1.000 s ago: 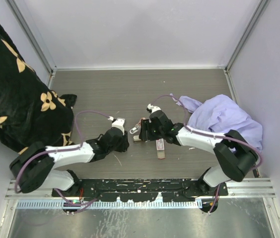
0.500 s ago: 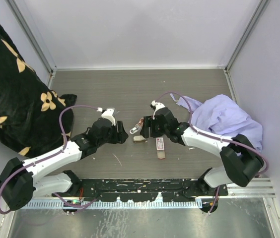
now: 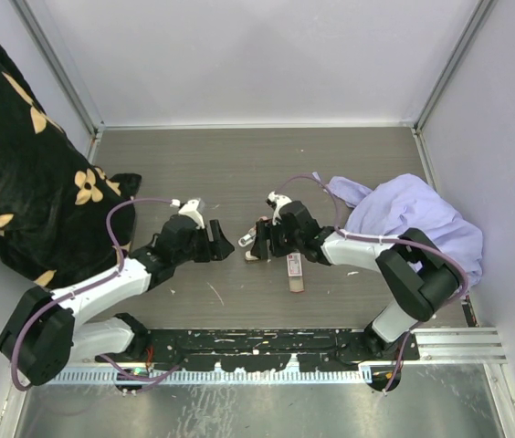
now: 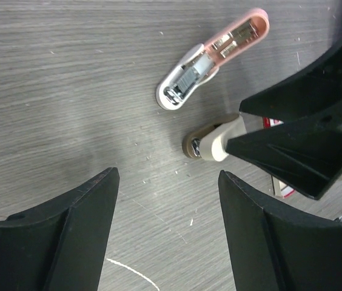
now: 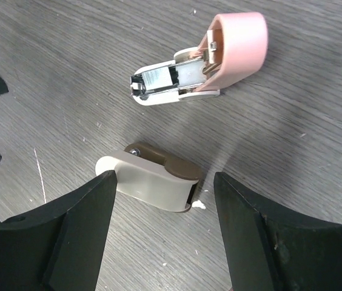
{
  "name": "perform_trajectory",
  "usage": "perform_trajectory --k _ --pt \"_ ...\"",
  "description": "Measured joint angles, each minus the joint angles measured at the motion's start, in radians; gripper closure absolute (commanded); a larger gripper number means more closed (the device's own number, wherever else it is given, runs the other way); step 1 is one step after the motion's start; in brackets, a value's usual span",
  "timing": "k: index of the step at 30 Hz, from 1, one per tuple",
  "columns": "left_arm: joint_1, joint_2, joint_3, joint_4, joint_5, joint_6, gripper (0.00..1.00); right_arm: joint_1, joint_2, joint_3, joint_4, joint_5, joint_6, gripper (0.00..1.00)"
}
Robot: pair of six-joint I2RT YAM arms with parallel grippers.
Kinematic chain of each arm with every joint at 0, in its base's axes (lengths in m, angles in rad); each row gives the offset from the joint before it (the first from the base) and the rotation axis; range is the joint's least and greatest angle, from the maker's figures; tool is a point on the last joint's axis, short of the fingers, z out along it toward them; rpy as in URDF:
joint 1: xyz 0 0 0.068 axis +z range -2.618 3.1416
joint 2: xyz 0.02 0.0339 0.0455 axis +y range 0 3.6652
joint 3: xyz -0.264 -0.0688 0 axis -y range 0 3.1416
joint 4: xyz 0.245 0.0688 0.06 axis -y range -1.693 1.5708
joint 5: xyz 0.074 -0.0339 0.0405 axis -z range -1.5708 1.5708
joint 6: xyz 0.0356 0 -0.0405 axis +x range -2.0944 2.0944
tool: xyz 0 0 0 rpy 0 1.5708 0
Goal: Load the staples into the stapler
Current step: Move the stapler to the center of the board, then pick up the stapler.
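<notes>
left gripper and right gripper open, empty; red-and-white cardboard staples box lies just base-side of the right, long axis toward bases.

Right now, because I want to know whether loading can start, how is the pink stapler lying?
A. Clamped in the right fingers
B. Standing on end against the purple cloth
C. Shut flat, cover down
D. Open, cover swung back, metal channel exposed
D: in the right wrist view the pink stapler lies on the table with its pink cover swung back and the metal staple channel bare.
</notes>
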Motion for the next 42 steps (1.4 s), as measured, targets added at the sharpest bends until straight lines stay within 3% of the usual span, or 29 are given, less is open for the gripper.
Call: perform_trajectory --k 15,20,27,42 --pt "0.115 0.201 0.018 0.104 0.142 0.014 0.41 0.034 0.025 0.0 0.029 -0.138 -0.008 0.33" --pt "0.117 0.278 0.063 0.107 0.172 0.055 0.46 0.039 -0.023 0.042 -0.096 -0.036 -0.051 0.34" --pt "0.117 0.316 0.098 0.145 0.177 0.091 0.59 0.057 -0.005 0.27 -0.256 0.159 -0.13 0.39" --pt "0.163 0.224 -0.018 0.26 0.042 0.104 0.59 0.168 0.251 0.501 -0.395 0.356 -0.289 0.48"
